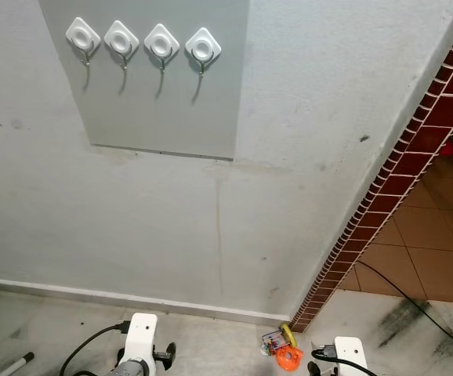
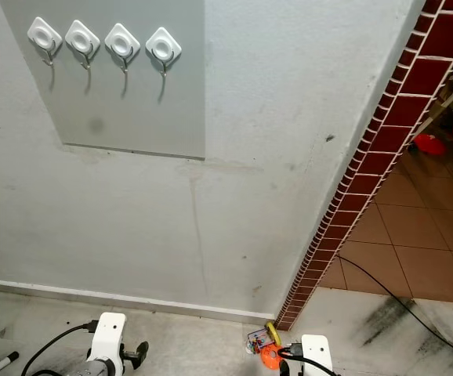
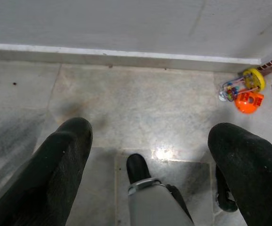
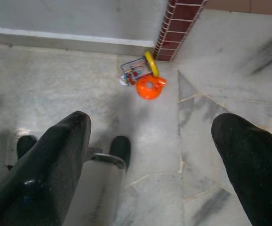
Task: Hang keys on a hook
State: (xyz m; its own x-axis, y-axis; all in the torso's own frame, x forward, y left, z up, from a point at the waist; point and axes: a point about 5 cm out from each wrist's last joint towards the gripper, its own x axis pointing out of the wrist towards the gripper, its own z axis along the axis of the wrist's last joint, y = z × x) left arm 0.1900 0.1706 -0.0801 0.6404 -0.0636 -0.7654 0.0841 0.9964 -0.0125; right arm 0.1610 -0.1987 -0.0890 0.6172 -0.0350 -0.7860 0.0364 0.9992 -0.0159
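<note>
Four white diamond-shaped hooks (image 1: 142, 41) sit in a row on a grey panel (image 1: 172, 102) high on the wall ahead; nothing hangs on them. Both arms hang low, with the white left wrist (image 1: 140, 337) and right wrist (image 1: 350, 352) at the bottom edge of the eye views. In the left wrist view my left gripper (image 3: 152, 134) points down at the marble floor, its black fingers wide apart and empty. My right gripper (image 4: 154, 122) is likewise open and empty above the floor.
A small orange and yellow object with coloured beads (image 1: 283, 348) lies on the floor at the foot of the red-tiled wall corner (image 1: 414, 149). A black cable (image 1: 414, 301) crosses the floor on the right. A white stick (image 1: 15, 364) lies at the lower left.
</note>
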